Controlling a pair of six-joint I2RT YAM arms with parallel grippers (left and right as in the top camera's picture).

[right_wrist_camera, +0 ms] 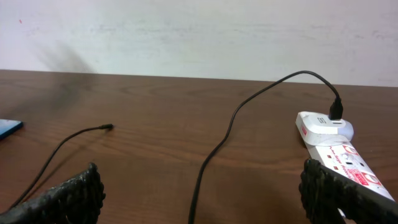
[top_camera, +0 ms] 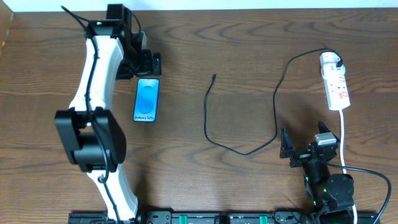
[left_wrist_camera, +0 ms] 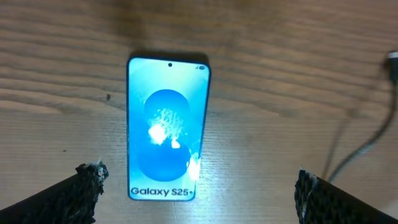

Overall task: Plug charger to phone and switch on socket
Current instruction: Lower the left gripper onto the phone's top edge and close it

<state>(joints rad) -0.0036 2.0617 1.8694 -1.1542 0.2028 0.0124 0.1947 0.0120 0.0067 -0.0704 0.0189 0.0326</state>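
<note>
The phone [top_camera: 147, 99] lies flat at the left with its blue screen lit, and is left of the middle in the left wrist view [left_wrist_camera: 168, 124]. My left gripper [top_camera: 148, 65] is open and empty, hovering over the phone's far end [left_wrist_camera: 199, 176]. The charger [top_camera: 249, 151] is a thin black cable running from the white plug [top_camera: 331, 61] on the socket [top_camera: 337, 88] in a loop to its free tip [top_camera: 214, 77], which lies apart from the phone. My right gripper [top_camera: 303, 147] is open and empty near the front right; between its fingers [right_wrist_camera: 200, 174] I see the cable [right_wrist_camera: 224, 137] on the table.
The socket's white cord [top_camera: 346, 146] runs down the right side past my right arm. In the right wrist view the socket [right_wrist_camera: 342, 155] is at the right, the cable tip [right_wrist_camera: 109, 127] at the left, and a pale wall behind the table's far edge.
</note>
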